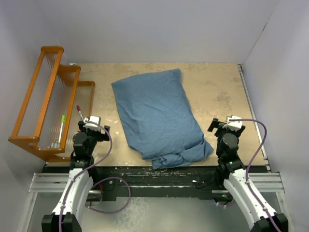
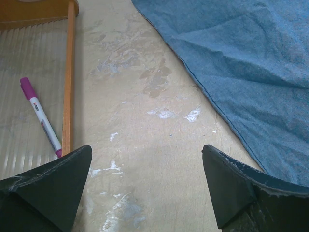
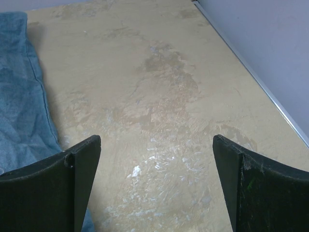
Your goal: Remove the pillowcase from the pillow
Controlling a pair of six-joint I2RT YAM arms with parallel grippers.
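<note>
The dusty-blue pillowcase [image 1: 157, 116] lies in the middle of the table, plump, with its bunched end near the front edge. The pillow is hidden inside it. The pillowcase also shows in the left wrist view [image 2: 251, 63] at upper right and in the right wrist view [image 3: 19, 106] at the left. My left gripper [image 1: 91, 122] [image 2: 147, 159] is open and empty over bare table, left of the pillowcase. My right gripper [image 1: 228, 123] is open and empty over bare table, right of the pillowcase [image 3: 157, 150].
An orange wooden rack [image 1: 46, 104] stands at the left edge, holding a green pen [image 1: 61, 131]. A purple-capped marker [image 2: 41, 118] lies by the rack's rail next to my left gripper. White walls close the sides and back. A metal rail [image 1: 253, 111] runs along the table's right edge.
</note>
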